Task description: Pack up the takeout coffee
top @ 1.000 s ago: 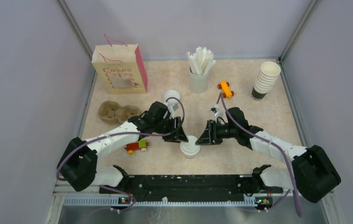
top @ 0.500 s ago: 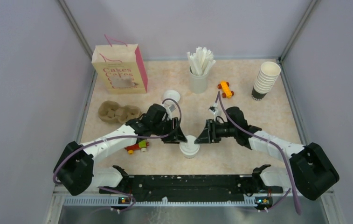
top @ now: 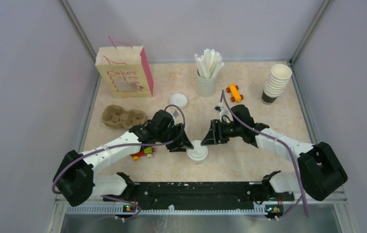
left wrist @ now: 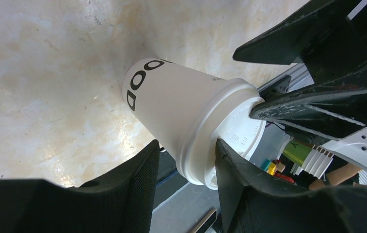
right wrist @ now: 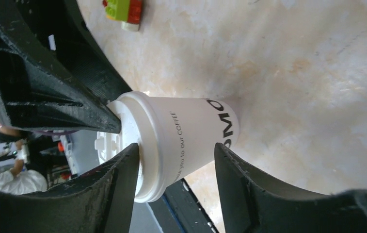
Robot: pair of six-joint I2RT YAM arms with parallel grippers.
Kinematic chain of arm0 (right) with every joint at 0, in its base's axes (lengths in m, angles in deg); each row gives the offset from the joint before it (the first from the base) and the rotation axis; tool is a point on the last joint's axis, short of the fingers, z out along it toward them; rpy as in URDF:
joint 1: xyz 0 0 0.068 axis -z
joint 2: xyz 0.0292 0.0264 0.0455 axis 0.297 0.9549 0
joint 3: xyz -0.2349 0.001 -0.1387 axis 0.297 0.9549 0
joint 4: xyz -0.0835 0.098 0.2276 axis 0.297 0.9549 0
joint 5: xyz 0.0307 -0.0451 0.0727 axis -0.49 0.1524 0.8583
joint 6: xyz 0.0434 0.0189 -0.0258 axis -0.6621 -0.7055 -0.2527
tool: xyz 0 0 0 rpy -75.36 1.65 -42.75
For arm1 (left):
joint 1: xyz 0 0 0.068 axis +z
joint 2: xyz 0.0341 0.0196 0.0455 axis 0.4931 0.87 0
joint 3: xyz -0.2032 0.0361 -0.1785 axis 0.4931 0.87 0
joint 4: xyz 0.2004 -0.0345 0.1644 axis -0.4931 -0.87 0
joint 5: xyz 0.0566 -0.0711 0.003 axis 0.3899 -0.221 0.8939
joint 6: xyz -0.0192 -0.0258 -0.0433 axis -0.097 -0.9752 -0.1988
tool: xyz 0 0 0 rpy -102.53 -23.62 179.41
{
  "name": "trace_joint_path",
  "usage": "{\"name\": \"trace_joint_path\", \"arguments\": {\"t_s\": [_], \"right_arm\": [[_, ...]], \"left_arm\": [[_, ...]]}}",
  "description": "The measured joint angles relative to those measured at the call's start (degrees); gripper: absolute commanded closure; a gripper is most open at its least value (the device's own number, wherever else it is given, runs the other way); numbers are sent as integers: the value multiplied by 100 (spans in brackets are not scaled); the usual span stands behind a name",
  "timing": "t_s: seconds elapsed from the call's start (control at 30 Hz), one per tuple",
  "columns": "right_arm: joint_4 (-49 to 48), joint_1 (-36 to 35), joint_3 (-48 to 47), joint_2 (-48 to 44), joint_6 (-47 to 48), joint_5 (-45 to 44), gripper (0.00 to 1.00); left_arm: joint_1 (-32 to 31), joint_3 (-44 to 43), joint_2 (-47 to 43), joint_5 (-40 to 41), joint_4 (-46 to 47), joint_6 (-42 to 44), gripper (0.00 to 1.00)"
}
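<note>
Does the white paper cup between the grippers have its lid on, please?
Yes, a flat white lid caps the white tapered paper cup.

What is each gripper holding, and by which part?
The left gripper and right gripper both straddle the lidded coffee cup near its lid; actual contact cannot be told.

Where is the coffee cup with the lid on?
In the top view, the lidded cup stands near the front middle of the table, between the left gripper and right gripper.

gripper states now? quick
Left gripper: jaws straddle the cup; grip cannot be told.
Right gripper: same cup, cannot be told either.
</note>
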Motion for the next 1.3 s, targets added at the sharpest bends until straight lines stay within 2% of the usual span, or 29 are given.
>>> {"name": "trace_joint_path", "arguments": {"t_s": [0.17,0.3,0.6,0.8,1.13,1.3], "right_arm": [[575,7,-221,-236,-107,-579,33],[855,33,-219,-723,-442,-859,33],[811,-240,87,-1609,-1344,-778,35],[940,-748,208,-1620,-1720,-780,35],[1038,-962,219,-1421,-1923,-767,37],[1462,-1099,212,-1281,-1917,-837,35]], "left_arm": [[-24,-92,55,37,-138,-44,49],[-63,-142,87,39,-208,-42,49],[-76,-197,103,39,-308,11,49],[-81,-328,188,39,-446,103,49],[-92,-348,188,37,-509,136,50],[-101,-348,188,39,-507,133,50]]}}
